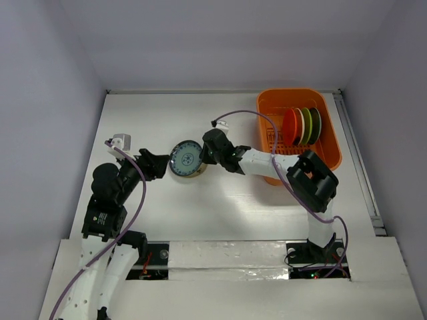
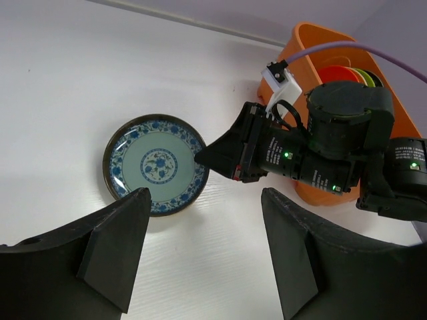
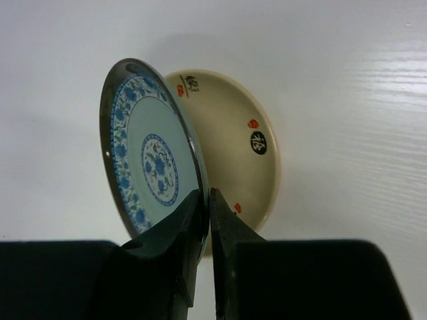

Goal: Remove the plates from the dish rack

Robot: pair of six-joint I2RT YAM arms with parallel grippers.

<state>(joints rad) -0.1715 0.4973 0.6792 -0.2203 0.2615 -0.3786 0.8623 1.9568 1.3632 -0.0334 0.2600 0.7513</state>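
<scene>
Blue-patterned plate (image 3: pixel 153 163), rim perhaps dark

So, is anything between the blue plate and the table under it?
Yes: a cream plate lies on the table directly beneath the blue plate, whose rim the right tool pinches. Nothing else shows between them.

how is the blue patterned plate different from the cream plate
The blue patterned plate has blue flowers and a dark rim; the cream plate is plain with red and black marks. The right gripper pinches the blue patterned plate's rim; the cream plate lies ungripped, partly hidden behind it. Both round.
</scene>
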